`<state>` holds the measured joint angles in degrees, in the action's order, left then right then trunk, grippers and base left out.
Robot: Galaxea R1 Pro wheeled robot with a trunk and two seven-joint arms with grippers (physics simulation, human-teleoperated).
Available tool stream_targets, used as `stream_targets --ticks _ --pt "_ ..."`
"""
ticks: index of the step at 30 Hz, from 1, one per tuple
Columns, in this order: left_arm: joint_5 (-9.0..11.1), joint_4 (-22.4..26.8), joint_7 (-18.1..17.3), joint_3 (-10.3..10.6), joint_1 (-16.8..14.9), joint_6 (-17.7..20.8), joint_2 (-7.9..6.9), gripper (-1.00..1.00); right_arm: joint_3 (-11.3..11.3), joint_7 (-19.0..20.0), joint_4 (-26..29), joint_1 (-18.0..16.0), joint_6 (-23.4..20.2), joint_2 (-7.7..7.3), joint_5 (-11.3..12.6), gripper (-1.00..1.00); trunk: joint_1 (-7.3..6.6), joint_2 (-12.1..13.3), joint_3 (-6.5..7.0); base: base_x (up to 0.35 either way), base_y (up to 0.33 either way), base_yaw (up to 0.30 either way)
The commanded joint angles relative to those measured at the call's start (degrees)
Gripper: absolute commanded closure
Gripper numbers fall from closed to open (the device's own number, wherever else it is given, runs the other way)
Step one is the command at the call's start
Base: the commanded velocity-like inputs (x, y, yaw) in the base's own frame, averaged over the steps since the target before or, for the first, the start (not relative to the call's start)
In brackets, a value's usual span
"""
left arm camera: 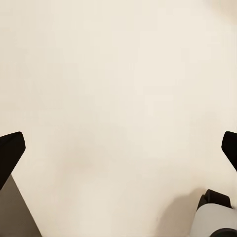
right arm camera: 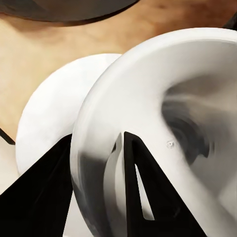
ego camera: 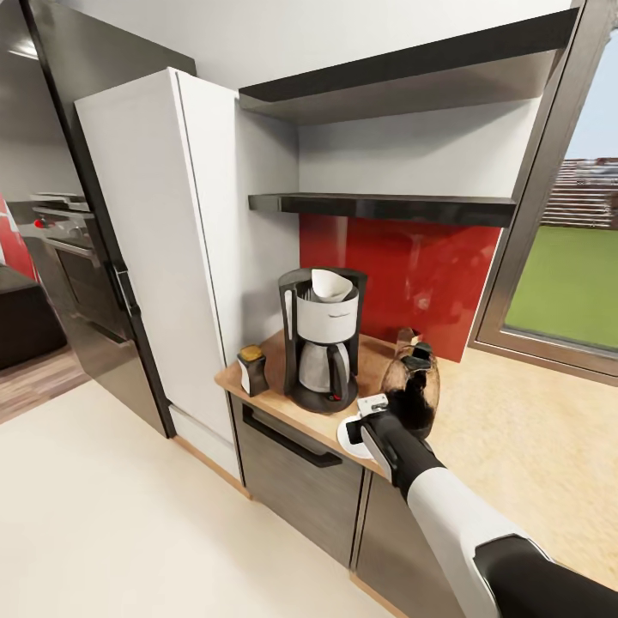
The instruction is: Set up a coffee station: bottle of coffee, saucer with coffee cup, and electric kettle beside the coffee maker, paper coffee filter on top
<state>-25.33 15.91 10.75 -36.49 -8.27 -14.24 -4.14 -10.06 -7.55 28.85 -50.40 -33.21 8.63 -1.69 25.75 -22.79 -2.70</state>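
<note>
Coffee cup [right arm camera: 163, 128] is in the right gripper [right arm camera: 96, 163], tipped so the wrist camera looks into its bowl. One black finger [right arm camera: 143, 182] sits inside the cup and the other outside, so the jaws are narrowly closed, pinching the rim wall.

Key relation: saucer [right arm camera: 54, 113] lies directly beyond the fingertips, just past the cup rim, flat on the kitchen countertop [right arm camera: 74, 44]. I can't tell whether cup and saucer touch yet. Judgement: next move is a short lowering onto the saucer, levelling the cup before release. Risk is the tilt, since it could land on its edge and roll off.

In the head view the right gripper [ego camera: 371, 418] is at the counter's front edge. Electric kettle [ego camera: 412, 390] is just behind it, close enough to bump. Coffee maker [ego camera: 322, 339] is further along on the gripper's left, with the paper coffee filter [ego camera: 330, 285] already on top and the bottle of coffee [ego camera: 252, 367] past it. Kitchen shelf [ego camera: 382, 206] is well above.

Left gripper [left arm camera: 118, 148] hangs wide apart over bare floor [left arm camera: 118, 74], holding nothing. The right arm is the one on the job.
</note>
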Motion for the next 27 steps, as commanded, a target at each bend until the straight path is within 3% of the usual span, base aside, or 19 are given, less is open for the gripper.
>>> stream_targets --ticks 1,3,4,22,27 --pt "-0.60 -0.09 0.17 -0.34 -0.08 -0.26 0.01 -1.00 -0.23 -0.10 0.07 -0.05 -0.36 -0.02 -0.14 1.00 0.04 -0.13 -0.13 0.000 0.000 0.000" --pt "-0.60 -0.09 0.15 -0.34 -0.08 -0.26 0.01 -1.00 -0.23 -0.10 0.07 -0.05 -0.36 -0.02 -0.13 1.00 0.04 -0.13 -0.13 0.000 0.000 0.000" --pt "-0.60 -0.09 0.17 -0.34 -0.08 -0.26 0.01 -1.00 -0.22 -0.10 0.07 -0.05 -0.36 -0.02 -0.14 -1.00 0.04 -0.13 -0.13 0.000 0.000 0.000" --pt "-0.60 -0.09 0.16 -0.42 -0.08 -0.26 0.01 -1.00 -0.19 -0.10 0.48 -0.05 -0.31 0.16 -0.07 -1.00 0.04 -0.13 -0.13 0.000 0.000 0.000" --pt "-0.60 -0.09 0.17 -0.37 -0.08 -0.35 0.01 -1.00 -0.01 -0.18 8.12 -0.05 -1.31 0.37 -0.04 -1.00 0.04 -0.13 -0.13 0.000 0.000 0.000"
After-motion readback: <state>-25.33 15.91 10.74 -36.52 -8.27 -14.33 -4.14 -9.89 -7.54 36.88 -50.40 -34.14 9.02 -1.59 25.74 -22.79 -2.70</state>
